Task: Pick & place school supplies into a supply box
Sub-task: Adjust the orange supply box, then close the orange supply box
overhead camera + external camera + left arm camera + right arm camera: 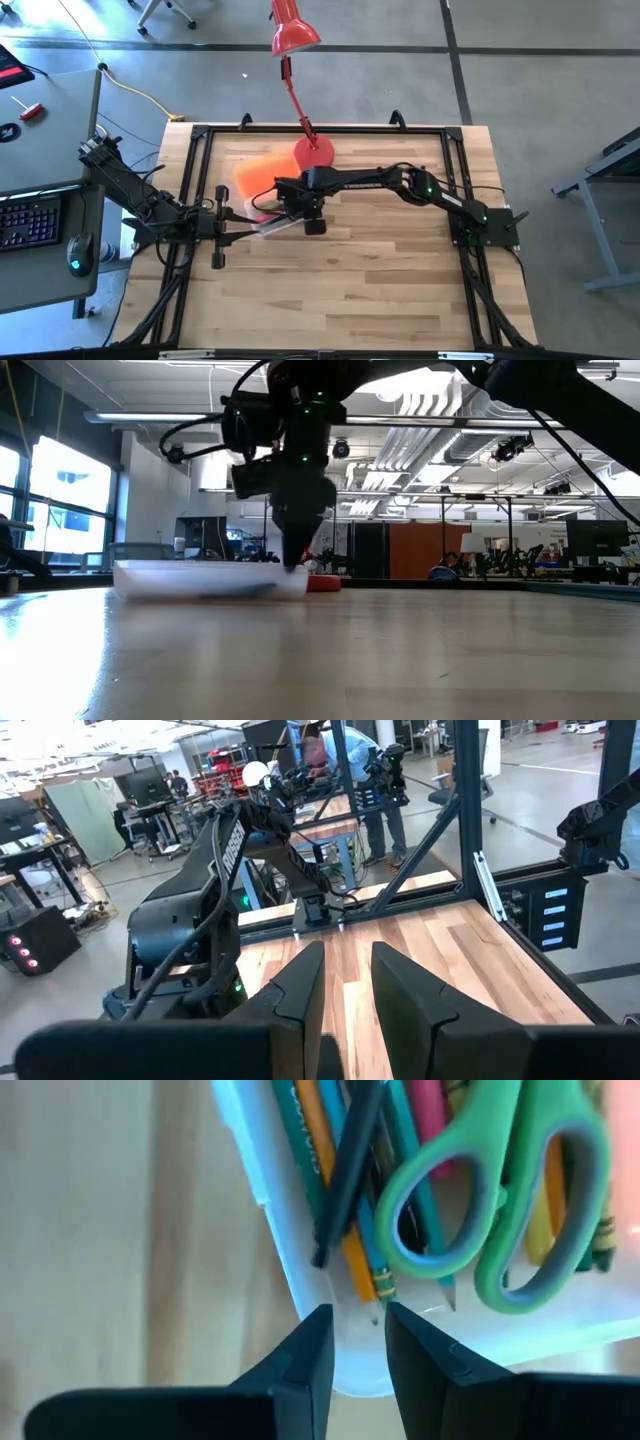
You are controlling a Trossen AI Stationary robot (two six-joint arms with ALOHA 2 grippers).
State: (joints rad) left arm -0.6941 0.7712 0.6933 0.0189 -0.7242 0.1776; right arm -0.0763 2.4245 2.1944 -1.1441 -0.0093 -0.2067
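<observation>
While my right gripper [358, 1342] hangs slightly parted, gripping nothing, over the supply box [300, 1285] rim, left of centre in the high view, pencils [352, 1250] and scissors [500, 1190] lie inside, long axes running away from my fingertips.

I see the box [262, 222] left of the desk's [380, 290] centre, its lid [256, 177] behind it towards the far edge. Pencils [352, 1230] and scissors [510, 1190] lie inside. The lamp [313, 152] stands behind, mid far edge. My right gripper [358, 1342] sits over the box's rim; my left gripper [347, 982] is at its left.
</observation>
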